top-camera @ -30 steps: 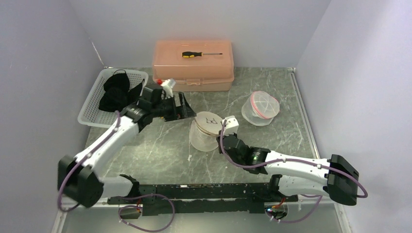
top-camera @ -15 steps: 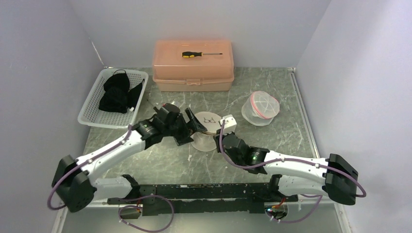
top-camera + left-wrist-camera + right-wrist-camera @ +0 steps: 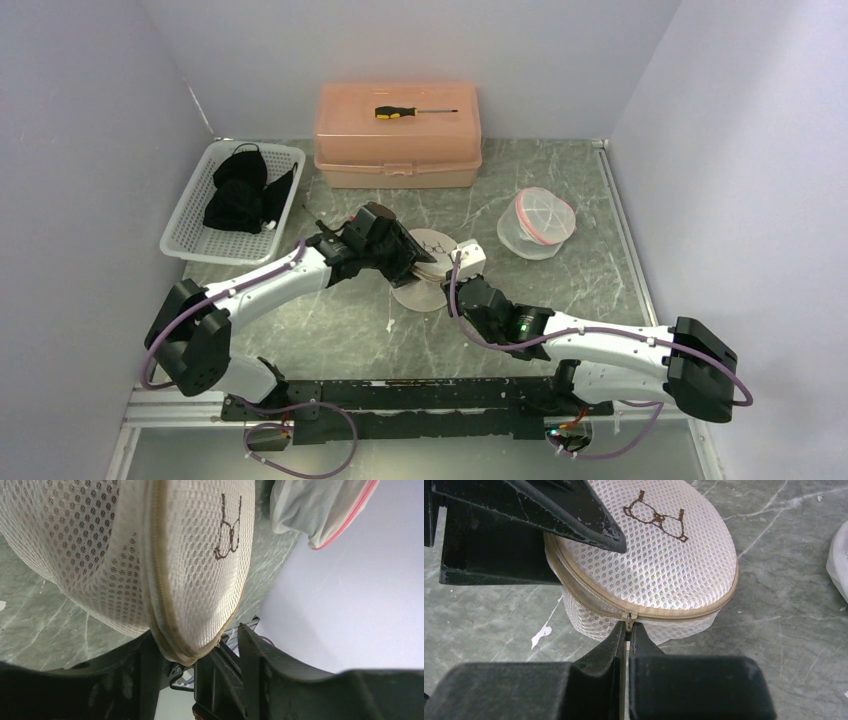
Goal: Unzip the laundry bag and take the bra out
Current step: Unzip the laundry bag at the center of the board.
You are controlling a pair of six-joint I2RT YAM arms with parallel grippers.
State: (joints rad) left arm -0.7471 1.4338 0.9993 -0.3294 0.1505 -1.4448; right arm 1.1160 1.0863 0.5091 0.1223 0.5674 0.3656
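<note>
Right hand (image 3: 628, 626) pressed together, pinching the zipper pull (image 3: 626, 616) on the near seam of the laundry bag (image 3: 659, 565). Left hand (image 3: 197, 636) spread astride the bag's left edge. Bag sits mid-desk (image 3: 330, 320), partly unzipped.

Fingers of the right tool (image 3: 627, 626) mostly hide the zipper pull (image 3: 626, 615)

Grey-green marbled table (image 3: 330, 320) between plain pale lavender walls (image 3: 90, 120) on three sides.
</note>
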